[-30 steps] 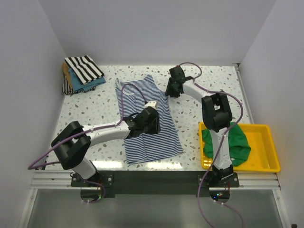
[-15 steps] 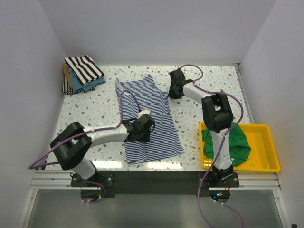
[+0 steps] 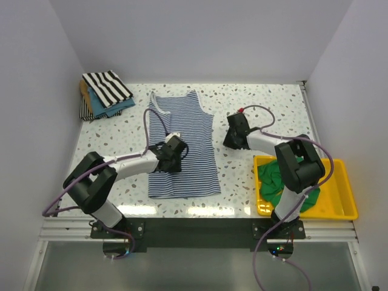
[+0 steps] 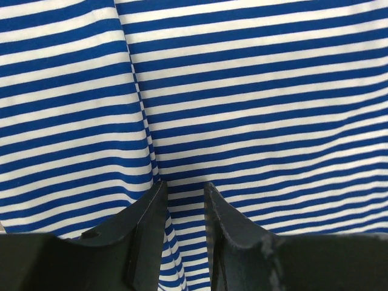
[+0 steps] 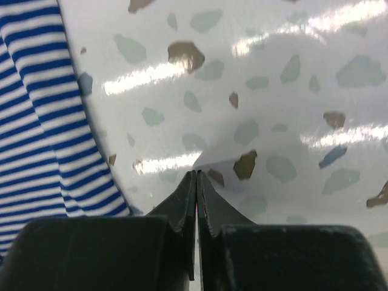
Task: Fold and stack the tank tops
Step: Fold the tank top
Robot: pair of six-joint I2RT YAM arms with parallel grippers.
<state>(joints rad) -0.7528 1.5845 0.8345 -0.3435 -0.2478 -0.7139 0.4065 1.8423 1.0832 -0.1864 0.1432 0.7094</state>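
The blue-and-white striped cloth tank top (image 3: 194, 130) lies flat at the centre of the speckled bench (image 3: 260, 103), ready for folding. The left gripper (image 4: 185, 188) straddles its crease with jaws narrowly parted (pinching? cannot tell), and the right gripper (image 5: 196, 176) is clenched, empty.

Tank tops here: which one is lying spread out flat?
The thin blue-and-white striped top, mid-table; the green one is bunched in the tray, others stacked folded.

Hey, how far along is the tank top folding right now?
Done: a folded stack sits at the table's back left, black-and-white striped top uppermost. In hand: the blue-striped tank top lies flat mid-table, unfolded; the left gripper is parted over a crease in it, the right gripper is shut and empty over bare table beside it. Left: folding and stacking it, then the green top crumpled in the yellow tray.
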